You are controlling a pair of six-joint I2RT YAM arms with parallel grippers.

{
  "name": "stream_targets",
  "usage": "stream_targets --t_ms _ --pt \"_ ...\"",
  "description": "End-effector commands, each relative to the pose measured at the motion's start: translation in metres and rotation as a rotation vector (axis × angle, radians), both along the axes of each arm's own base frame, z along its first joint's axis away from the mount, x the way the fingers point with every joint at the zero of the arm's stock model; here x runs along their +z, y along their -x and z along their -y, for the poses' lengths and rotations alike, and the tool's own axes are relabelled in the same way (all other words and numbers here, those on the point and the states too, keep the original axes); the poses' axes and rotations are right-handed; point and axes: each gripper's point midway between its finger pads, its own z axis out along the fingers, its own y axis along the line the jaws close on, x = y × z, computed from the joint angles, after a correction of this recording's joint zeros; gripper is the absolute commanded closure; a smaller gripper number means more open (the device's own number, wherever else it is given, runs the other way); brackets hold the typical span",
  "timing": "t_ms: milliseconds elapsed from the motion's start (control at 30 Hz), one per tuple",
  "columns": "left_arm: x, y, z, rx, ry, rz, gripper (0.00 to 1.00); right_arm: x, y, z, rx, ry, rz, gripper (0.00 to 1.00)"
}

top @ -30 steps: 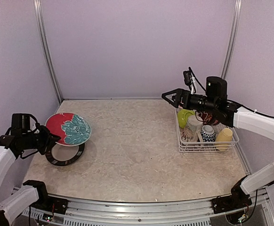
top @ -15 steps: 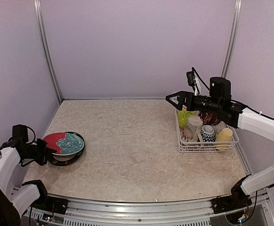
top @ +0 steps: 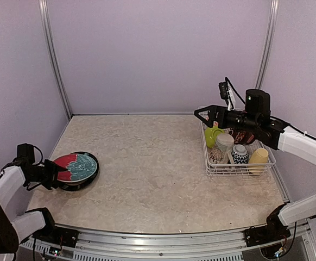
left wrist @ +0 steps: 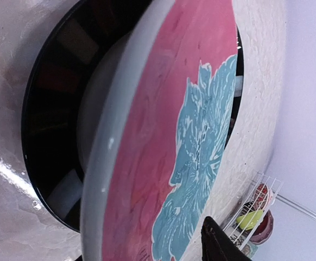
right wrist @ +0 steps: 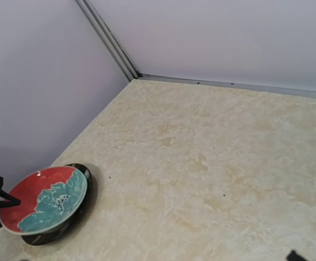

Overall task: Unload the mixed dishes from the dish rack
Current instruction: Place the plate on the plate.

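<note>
Moved: we see the red-and-teal plate [top: 77, 166] lowered onto a black dish [left wrist: 46, 141].
Plate face: upward, slightly tilted.
Left gripper [top: 52, 175]: releasing its rim.
Right gripper [top: 202, 115]: spread apart.

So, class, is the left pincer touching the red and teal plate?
Touching. In the right wrist view the left pincer has a black finger lying on the red rim of the plate.

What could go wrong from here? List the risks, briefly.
1. The left gripper is releasing the red and teal plate tilted on the black dish. Released like this, it may slide or clatter.
2. The right gripper hovers open over the crowded dish rack. Reaching in could knock neighbouring cups.
</note>
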Motion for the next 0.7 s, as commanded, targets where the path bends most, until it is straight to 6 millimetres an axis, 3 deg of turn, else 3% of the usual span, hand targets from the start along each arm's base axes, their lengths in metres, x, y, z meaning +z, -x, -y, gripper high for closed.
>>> stream_targets --t_ms 0,200,467,667 --pt "0.006 -0.005 -0.014 0.048 -0.042 -0.033 0.41 -0.01 0.001 0.007 -0.021 0.026 -0.018 0.0" --pt "0.004 0.005 -0.022 0.113 -0.057 -0.114 0.03 -0.008 0.0 0.014 -0.056 0.041 -0.012 0.0" --pt "0.01 0.018 -0.027 0.17 -0.046 -0.248 0.01 -0.007 0.0 0.017 -0.072 0.047 -0.013 0.0" --pt "0.014 0.013 -0.033 0.187 -0.059 -0.286 0.01 -0.001 -0.002 0.013 -0.059 0.024 -0.007 0.0"
